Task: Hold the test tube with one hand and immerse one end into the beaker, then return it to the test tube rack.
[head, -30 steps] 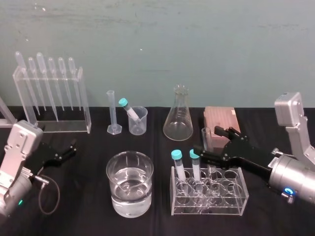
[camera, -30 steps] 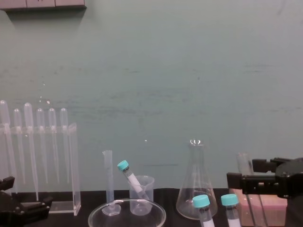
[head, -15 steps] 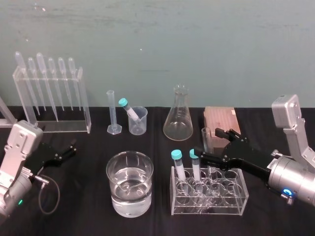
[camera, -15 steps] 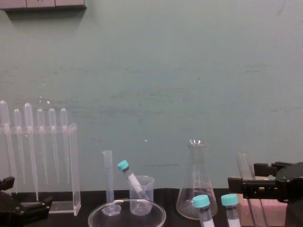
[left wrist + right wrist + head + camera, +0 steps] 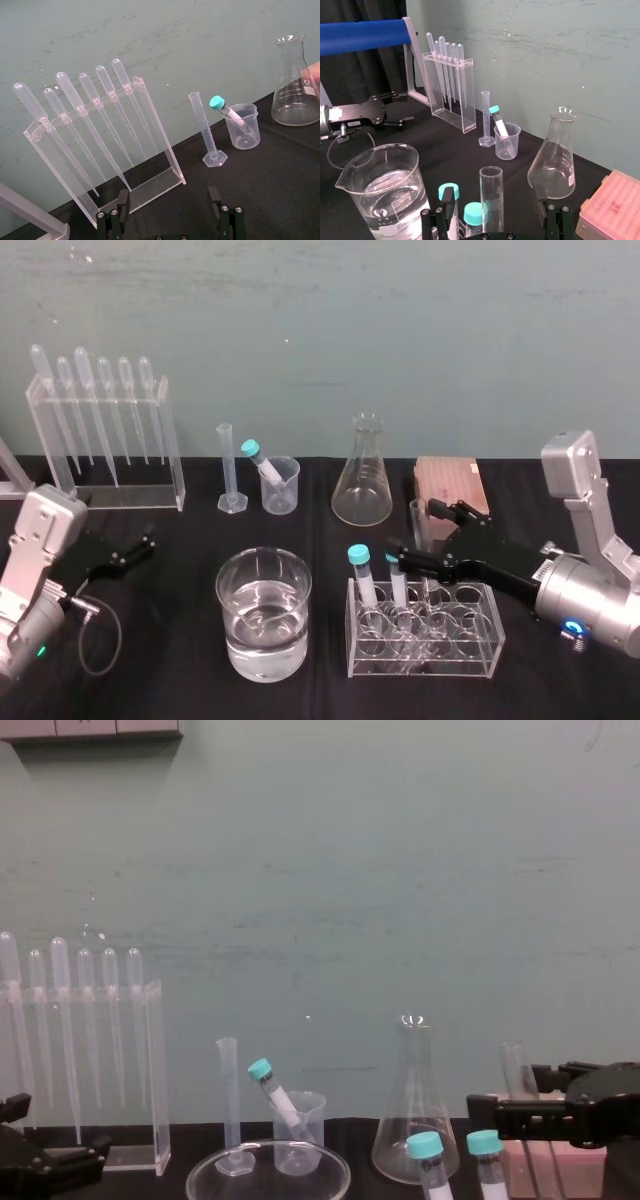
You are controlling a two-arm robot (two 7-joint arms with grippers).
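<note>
Standing upright in the rack (image 5: 420,655), the test tube (image 5: 419,520) sits between the right pincer's (image 5: 412,532) wide-spread jaws, ungripped. The beaker (image 5: 263,625) stands left of the rack. The left pincer (image 5: 138,543) rests open on the bench's (image 5: 180,650) left.

Along the table's (image 5: 160,560) back edge stand, left to right, pipette rack (image 5: 105,445), graduated cylinder (image 5: 228,470), small cup (image 5: 281,488), conical flask (image 5: 362,485), tip box (image 5: 450,483). Nearer the front edge, the beaker (image 5: 264,615) sits left of the test tube rack (image 5: 425,635), which holds the test tube (image 5: 419,520).
</note>
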